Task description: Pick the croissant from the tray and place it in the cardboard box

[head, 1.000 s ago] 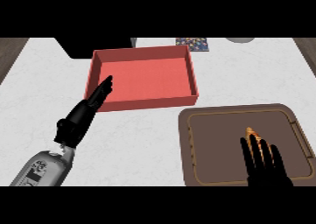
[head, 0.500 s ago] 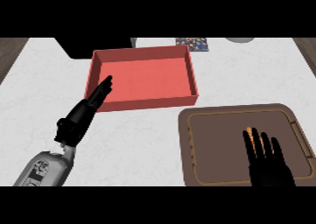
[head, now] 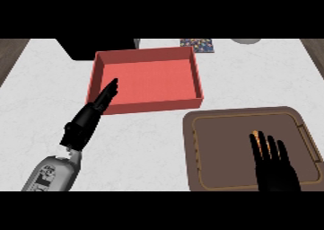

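Note:
The croissant (head: 256, 137) shows only as a thin orange-brown sliver on the brown tray (head: 217, 152) at the lower right. My right hand (head: 275, 167) lies flat over it with straight fingers, hiding most of it; I cannot tell whether it touches. The open red box (head: 147, 80) stands beyond the tray, at the upper middle. My left hand (head: 91, 117) is held edge-on with straight fingers, its tips at the box's left wall, and it holds nothing.
A black object (head: 91, 47) stands behind the box at the back left. A patterned item (head: 198, 45) and a grey round object (head: 246, 41) sit along the back edge. Wood strips border the white counter (head: 144, 148) at the far left and right.
My right hand has slid forward over the tray, so its fingers now cover more of the croissant. The left arm has shifted slightly right, and the box has stayed in place.

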### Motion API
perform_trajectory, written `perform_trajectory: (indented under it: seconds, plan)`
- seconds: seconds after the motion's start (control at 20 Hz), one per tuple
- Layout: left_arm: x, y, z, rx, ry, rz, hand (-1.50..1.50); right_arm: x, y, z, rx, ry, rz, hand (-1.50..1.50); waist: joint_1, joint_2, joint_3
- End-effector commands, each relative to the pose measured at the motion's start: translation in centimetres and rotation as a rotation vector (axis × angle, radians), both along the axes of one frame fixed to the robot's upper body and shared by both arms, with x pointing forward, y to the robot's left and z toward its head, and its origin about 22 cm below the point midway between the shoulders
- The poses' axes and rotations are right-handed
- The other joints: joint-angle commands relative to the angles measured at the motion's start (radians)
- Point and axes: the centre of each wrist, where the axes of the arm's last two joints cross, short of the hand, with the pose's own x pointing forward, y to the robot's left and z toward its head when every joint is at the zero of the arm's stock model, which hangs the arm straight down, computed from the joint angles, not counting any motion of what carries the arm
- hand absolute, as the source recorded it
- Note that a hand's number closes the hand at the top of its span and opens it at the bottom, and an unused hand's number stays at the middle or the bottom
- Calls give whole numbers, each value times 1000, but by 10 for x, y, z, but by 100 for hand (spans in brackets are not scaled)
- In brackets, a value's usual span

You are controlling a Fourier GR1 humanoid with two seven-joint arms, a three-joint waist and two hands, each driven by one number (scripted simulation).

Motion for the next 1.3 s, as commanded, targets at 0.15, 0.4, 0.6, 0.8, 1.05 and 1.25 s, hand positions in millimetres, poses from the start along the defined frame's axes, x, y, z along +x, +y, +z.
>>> perform_trajectory:
  seconds: [0.15, 0.4, 0.6, 0.8, 1.05, 1.25]
  plan:
    - [-10, 25, 4, -19, 0, 6, 0, 1, -23, -8, -23, 47, -32, -150, 2, -1, 0]
    - [-2, -2, 17, -11, -1, -6, 0, 7, -7, -21, -17, 58, -44, -150, 1, 0, 0]
    - [-3, -7, 9, -15, -2, -9, 0, 2, -19, -30, -23, 84, -38, -150, 0, 0, 0]
    - [1, 10, 15, 0, 9, 2, 0, 35, -27, -38, -75, 82, -65, -150, 4, 0, 0]
    - [2, 2, 9, 1, 2, -8, 0, 31, -24, -33, -105, 88, -76, -150, 1, 0, 0]
    - [17, 5, 4, 2, -5, 10, 0, 29, -36, -49, -81, 98, -60, 150, 0, 1, 0]
